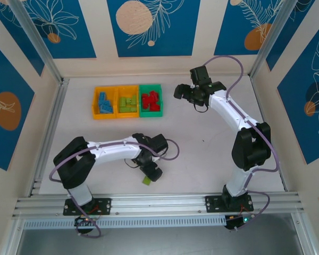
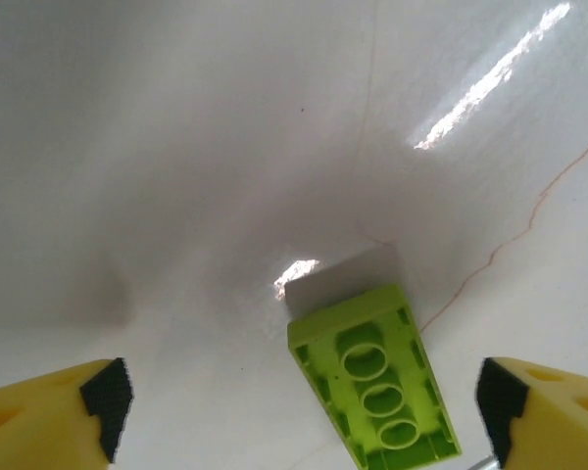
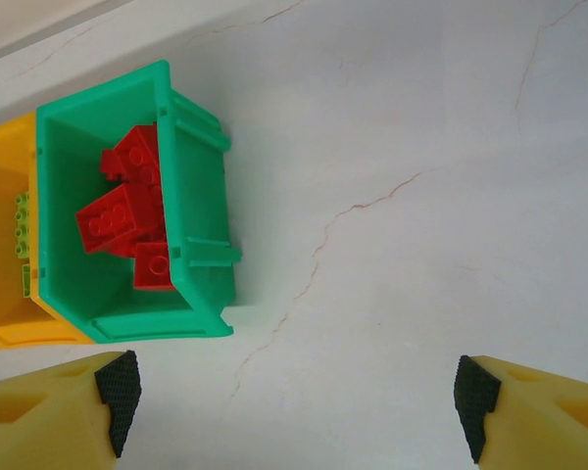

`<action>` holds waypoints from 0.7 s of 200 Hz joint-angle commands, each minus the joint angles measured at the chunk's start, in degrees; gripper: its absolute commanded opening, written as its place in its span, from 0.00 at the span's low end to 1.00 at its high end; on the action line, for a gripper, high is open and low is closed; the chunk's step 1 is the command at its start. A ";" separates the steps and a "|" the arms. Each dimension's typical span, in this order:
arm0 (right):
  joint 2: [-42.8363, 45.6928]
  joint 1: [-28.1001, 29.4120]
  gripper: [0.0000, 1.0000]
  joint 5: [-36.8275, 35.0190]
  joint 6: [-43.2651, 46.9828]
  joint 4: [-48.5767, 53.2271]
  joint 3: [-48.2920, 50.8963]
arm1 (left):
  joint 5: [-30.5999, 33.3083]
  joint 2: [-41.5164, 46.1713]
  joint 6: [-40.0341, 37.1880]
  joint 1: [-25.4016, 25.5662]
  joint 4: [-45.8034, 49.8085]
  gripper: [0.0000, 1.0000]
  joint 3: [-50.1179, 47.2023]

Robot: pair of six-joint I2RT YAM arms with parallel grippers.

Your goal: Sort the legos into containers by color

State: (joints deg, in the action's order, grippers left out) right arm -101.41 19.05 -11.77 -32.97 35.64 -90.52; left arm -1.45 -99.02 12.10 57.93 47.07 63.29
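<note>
Lime-green brick [image 2: 377, 382] lies underside up on the white desk [image 2: 176, 147], between the wide-spread fingers of the left claw [image 2: 304, 399] and touching neither. The right claw [image 3: 296, 397], also wide open and empty, hangs near the green bin [image 3: 201, 225], which holds red bricks [image 3: 118, 220]. Beside it, the middle yellow bin [image 1: 128, 87] holds green bricks [image 1: 128, 103], and the far-left yellow bin [image 1: 95, 102] holds blue bricks [image 1: 103, 103].

My left claw [image 2: 302, 406] shows yellow fingers [image 2: 34, 419] tipped with black pads [image 2: 108, 397], and between them I see a lime-green lego [image 2: 377, 387] on a glossy white table [image 2: 176, 147]. Up and left of my right claw [image 3: 294, 401], same yellow and black, red legos [image 3: 118, 220] sit in a green bin [image 3: 201, 225] beside an orange-yellow bin [image 3: 0, 196].
</note>
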 commanded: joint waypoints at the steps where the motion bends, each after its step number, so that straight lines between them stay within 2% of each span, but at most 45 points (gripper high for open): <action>1: 3.09 -0.80 0.86 -0.27 0.33 1.19 -0.28 | -0.34 -2.89 2.47 0.34 2.31 0.80 2.49; 40: 4.47 -1.76 0.87 -0.31 0.55 0.84 -0.51 | 0.94 -6.69 7.47 0.05 5.80 0.68 4.65; 80: 4.46 -2.44 0.87 0.58 -0.16 0.15 -1.17 | -3.81 -8.33 10.35 -3.31 7.68 0.54 4.56; 104: 4.83 -2.47 0.87 1.05 -0.38 0.37 -1.02 | -3.57 -8.90 11.12 -3.79 9.38 0.45 5.77; 140: 7.41 -1.73 0.87 1.66 0.10 0.13 3.20 | -1.23 -5.99 12.35 -4.33 7.98 0.49 4.79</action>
State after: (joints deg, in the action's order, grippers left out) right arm -98.06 16.78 -11.49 -32.99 35.40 -89.97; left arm -3.40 -106.67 22.44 54.35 53.12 68.12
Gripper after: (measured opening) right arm 0.869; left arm 0.479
